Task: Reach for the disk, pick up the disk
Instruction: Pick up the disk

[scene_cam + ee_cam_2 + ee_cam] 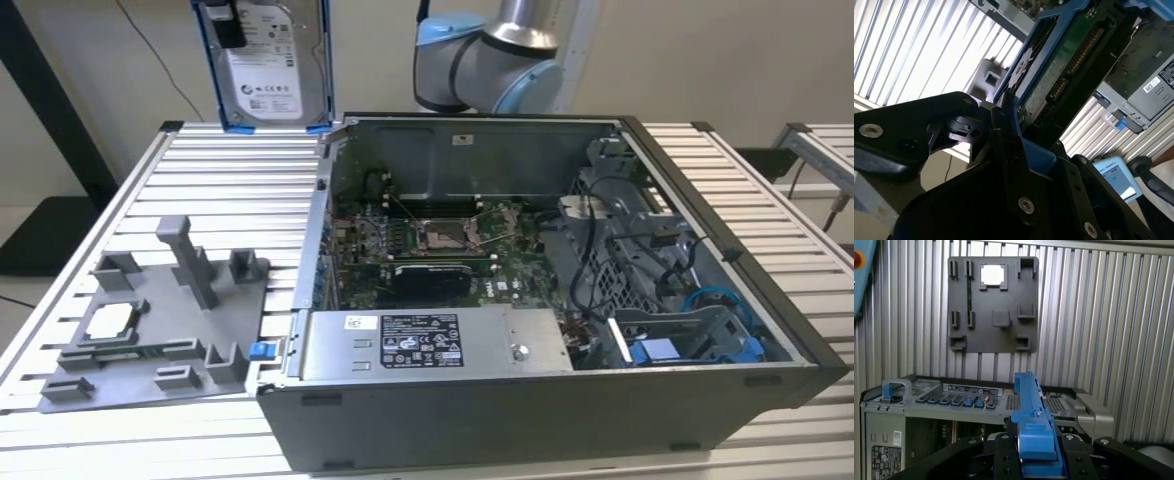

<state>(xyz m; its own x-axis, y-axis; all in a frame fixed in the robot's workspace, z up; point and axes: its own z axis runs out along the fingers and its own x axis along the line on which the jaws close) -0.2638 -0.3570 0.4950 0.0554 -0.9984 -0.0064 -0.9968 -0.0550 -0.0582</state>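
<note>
The gripper point(1036, 442) is clenched on the disk point(271, 70), holding it upright in the air above the counter beside the case, long axis vertical, label facing the exterior view.

One disk point(274, 65) in a blue frame. One open computer case point(534, 430). One long grey box point(427, 345) with a label. One grey tray point(127, 390) bearing one small square chip point(110, 320). One robot arm point(487, 60). Two slatted surfaces: the main counter point(227, 190) and a second counter point(825, 140).
</note>
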